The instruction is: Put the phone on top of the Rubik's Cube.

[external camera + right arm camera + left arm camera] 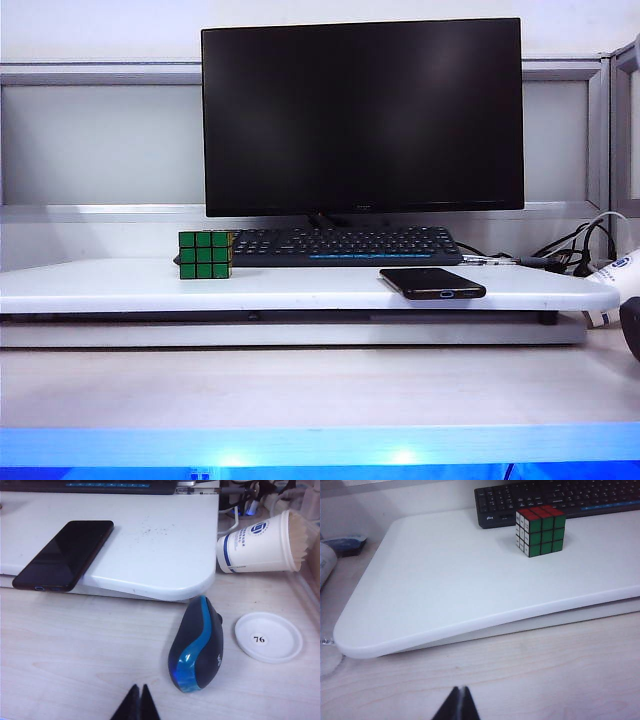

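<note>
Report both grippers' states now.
Left gripper: shut, holding nothing, over the desk short of the Rubik's Cube.
Right gripper: shut, holding nothing, near the mouse, phone untouched.

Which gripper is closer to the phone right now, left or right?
Right. The right gripper, shut, sits over the wooden desk just short of the phone on the white board's edge. The left gripper, also shut, is on the Rubik's Cube side, with no phone in its view.

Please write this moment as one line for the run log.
left end effector: shut, empty, over desk | right end effector: shut, empty, near mouse | phone: on white board edge | Rubik's Cube: by keyboard, nothing on top
</note>
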You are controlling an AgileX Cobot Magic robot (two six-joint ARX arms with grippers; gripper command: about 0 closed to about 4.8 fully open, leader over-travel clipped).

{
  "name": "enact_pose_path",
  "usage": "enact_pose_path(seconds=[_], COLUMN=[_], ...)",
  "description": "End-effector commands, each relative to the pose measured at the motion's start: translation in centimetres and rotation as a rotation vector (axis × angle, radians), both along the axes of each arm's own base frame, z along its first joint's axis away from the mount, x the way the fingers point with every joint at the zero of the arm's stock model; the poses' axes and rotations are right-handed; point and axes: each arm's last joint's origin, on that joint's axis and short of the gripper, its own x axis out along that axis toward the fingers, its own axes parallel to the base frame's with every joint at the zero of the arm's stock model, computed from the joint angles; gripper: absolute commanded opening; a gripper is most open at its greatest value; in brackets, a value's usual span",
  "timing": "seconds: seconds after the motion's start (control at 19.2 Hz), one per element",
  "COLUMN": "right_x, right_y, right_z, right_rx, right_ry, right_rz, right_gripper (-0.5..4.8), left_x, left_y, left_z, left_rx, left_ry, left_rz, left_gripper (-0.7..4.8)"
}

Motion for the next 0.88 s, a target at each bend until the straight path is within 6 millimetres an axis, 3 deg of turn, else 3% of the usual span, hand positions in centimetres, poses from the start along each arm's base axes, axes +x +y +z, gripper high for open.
enact_pose_path(seconds=[0.05, 0.57, 0.88], right_x=[0.0, 0.0, 0.1], right_y=[0.0, 0.0, 0.1], right_z=[0.0, 0.1, 1.2], right_rx=[-0.009, -0.011, 0.201], right_ry=[-0.004, -0.012, -0.069], right_rz=[0.004, 0.008, 0.008], right_gripper=[-0.08, -0.08, 0.13], left_x=[0.0, 0.0, 0.0], left_y=[0.0, 0.0, 0.0], left_z=[-0.2, -0.2, -0.2], left_rx=[-0.001, 0.009, 0.007], left_ry=[0.022, 0.02, 0.02], left_rz=[0.003, -0.002, -0.003], left_gripper=[-0.05, -0.05, -0.05])
